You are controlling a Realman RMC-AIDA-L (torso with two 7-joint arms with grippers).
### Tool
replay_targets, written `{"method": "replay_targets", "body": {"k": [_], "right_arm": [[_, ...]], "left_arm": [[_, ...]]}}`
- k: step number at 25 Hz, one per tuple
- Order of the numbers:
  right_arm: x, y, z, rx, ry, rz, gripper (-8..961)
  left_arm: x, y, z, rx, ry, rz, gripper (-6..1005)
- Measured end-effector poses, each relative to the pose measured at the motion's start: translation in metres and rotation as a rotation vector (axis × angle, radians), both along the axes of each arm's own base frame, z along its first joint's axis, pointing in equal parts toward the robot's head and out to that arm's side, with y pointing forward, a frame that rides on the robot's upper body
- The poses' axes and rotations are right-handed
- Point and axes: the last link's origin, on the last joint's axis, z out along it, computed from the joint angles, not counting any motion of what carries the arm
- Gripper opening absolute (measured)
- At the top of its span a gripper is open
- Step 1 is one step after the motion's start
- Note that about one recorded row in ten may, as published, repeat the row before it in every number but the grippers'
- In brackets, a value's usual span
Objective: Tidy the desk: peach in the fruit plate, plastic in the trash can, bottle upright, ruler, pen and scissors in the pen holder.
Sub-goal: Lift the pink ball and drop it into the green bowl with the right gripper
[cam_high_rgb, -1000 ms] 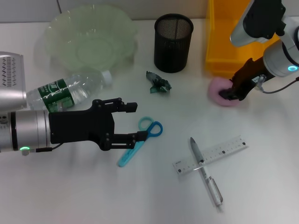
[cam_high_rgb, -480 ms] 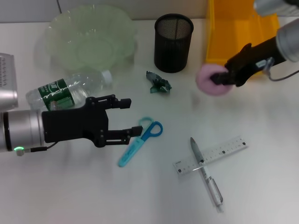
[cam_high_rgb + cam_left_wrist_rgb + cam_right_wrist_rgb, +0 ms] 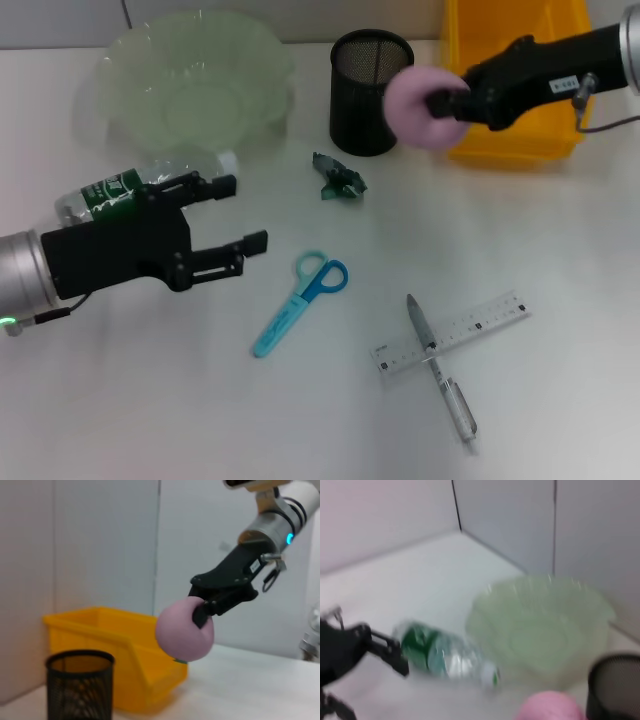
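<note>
My right claw [image 3: 447, 100] is pinching the pink peach [image 3: 418, 95] beside the pen holder [image 3: 371, 90]; my left claw [image 3: 238, 214] is hovering spread beside the lying bottle [image 3: 130, 190].

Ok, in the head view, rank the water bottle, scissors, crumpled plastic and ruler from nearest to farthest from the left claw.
Measured from the open left claw in the head view:
1. Water bottle, lying on its side just behind the claw, partly hidden by it.
2. Scissors, on the desk toward the robot's right and nearer the robot.
3. Crumpled plastic, farther right, near the pen holder.
4. Ruler, farthest right, crossed by the pen.
</note>
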Motion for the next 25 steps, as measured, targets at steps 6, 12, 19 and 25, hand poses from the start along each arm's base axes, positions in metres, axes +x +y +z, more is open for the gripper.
{"method": "replay_targets", "body": {"k": [6, 12, 19, 25], "right_arm": [[-0.008, 0.008, -0.007, 0.071, 0.152, 0.061, 62], [-0.024, 0.038, -0.027, 0.195, 0.286, 0.093, 37], [-0.046, 0.064, -0.058, 0.273, 0.306, 0.084, 29], [-0.075, 0.078, -0.078, 0.316, 0.300, 0.093, 33]], "left_arm": [[-0.005, -0.007, -0.001, 0.054, -0.033, 0.020, 763], [-0.005, -0.011, -0.003, 0.059, -0.053, 0.031, 761], [-0.007, -0.011, -0.004, 0.084, -0.071, 0.063, 760], [-0.006, -0.011, -0.006, 0.075, -0.071, 0.059, 758]]}}
